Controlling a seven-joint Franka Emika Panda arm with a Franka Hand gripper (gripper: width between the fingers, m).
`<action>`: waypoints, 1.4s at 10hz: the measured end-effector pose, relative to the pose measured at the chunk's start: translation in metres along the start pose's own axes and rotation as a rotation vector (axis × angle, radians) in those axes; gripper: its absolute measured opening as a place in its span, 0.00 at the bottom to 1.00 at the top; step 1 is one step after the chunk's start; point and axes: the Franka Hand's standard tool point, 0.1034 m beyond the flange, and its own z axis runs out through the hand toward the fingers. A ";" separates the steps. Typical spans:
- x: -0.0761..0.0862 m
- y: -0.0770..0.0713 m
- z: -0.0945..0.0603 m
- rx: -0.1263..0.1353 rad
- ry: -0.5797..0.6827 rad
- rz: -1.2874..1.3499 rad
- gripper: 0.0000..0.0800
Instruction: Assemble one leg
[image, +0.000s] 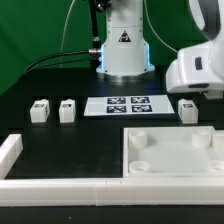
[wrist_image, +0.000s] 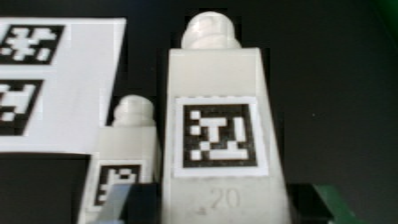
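Black desk (image: 70, 140) carries the marker board (image: 128, 105), flat, with four tags visible; part of the board also appears in the wrist view (wrist_image: 54, 80). Large white square panel (image: 172, 155) with raised rim lies near the front. White rail (image: 50, 186) borders the front edge. Green backdrop (image: 40, 30) behind.

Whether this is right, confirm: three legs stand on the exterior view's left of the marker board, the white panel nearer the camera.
Not three: the exterior view shows two legs there. The marker board and white panel lie as stated.
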 end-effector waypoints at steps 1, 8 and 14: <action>0.004 -0.002 0.000 0.003 0.037 -0.001 0.37; 0.011 0.008 -0.033 0.032 0.566 -0.013 0.37; 0.009 0.052 -0.140 0.055 1.080 -0.035 0.37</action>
